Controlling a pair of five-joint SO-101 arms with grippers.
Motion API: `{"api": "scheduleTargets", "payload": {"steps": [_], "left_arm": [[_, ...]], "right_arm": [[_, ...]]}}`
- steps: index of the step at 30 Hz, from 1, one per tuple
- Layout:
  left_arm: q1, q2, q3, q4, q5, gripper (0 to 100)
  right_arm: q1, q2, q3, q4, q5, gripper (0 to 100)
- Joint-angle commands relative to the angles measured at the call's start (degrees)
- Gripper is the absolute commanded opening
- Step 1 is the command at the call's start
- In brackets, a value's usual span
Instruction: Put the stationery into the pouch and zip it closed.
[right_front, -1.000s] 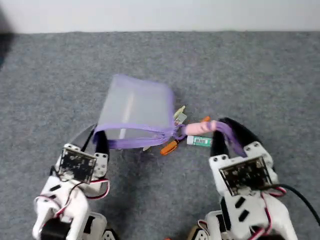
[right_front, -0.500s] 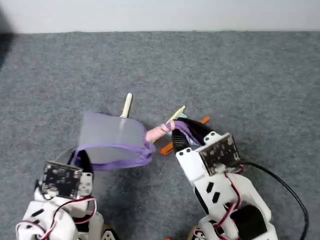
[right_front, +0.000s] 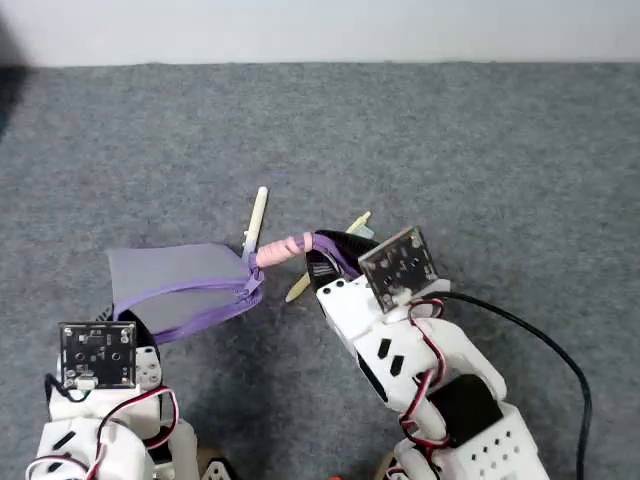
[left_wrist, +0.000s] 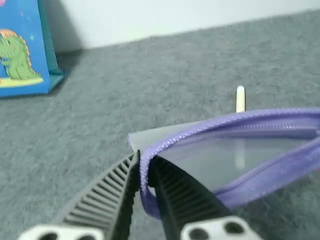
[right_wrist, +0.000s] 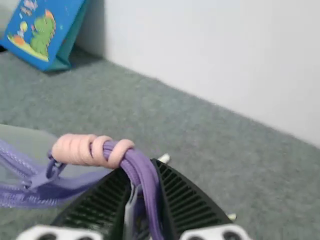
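My left jaws pinch the purple woven zip edge at one corner of the frosted, flat pouch (right_front: 165, 275), which stretches between both arms. My right jaws clamp its purple cord (right_wrist: 142, 175) by a pink coiled pull (right_front: 280, 250). A slim cream pen (right_front: 257, 212) lies on the fuzzy grey bench (right_front: 480, 150) just behind.

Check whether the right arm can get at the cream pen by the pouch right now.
Probably not yet. The right gripper is shut on the purple strap, so it would have to let go first. The cream pen lies on the carpet close by.
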Motion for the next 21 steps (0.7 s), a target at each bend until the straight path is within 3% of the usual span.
{"api": "scheduleTargets", "payload": {"steps": [1,6,14,21], "left_arm": [[0.00,-0.18,-1.10,0.44,-0.09,1],[-0.35,0.00,0.57,0.09,0.00,1],[-0.44,0.09,0.48,-0.18,5.89,1],[-0.44,0.18,0.92,-1.32,11.78,1]], "right_arm": [[-0.57,0.31,-1.05,7.43,-1.14,3.4],[-0.48,0.66,-7.56,23.60,-8.62,19.1],[6.73,0.66,-17.67,41.45,-13.80,19.9],[7.16,0.75,-22.86,50.68,-15.21,19.9]]}}
